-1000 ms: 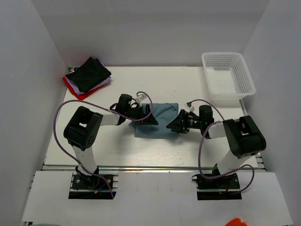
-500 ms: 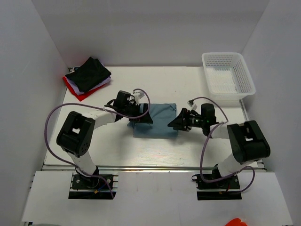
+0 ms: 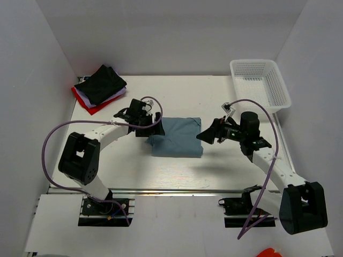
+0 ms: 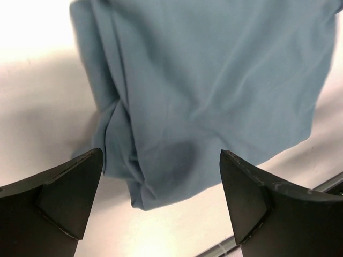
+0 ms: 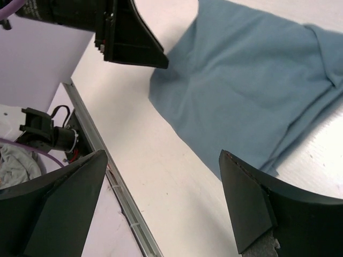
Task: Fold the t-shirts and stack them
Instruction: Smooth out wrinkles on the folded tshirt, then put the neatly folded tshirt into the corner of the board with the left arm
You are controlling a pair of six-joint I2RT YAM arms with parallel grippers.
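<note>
1. The white table (image 3: 177,171) is carrying the whole scene, with both arm bases sitting at its near edge.
2. The right gripper (image 3: 204,135) is hovering just beside the right edge of the garment. Its jaws are standing wide apart and are holding nothing.
3. The large dusty blue-teal cotton t-shirt (image 3: 176,137) is lying mid-table between the two grippers, folded into a compact rectangle. In the left wrist view its near corner is bunching loosely.
4. The left gripper (image 3: 153,126) is hanging at the shirt's left edge, fingers likewise parted and empty.
5. In the far left corner, a folded black t-shirt (image 3: 101,83) is resting on red and lavender t-shirts (image 3: 88,103). A white plastic mesh basket (image 3: 259,88) is standing at far right.
6. Judgement: folding is appearing finished and the transfer to the pile is yet to begin. The next move is calling for both grippers to pinch opposite edges low against the table, lifting together so the folds are not opening.
</note>
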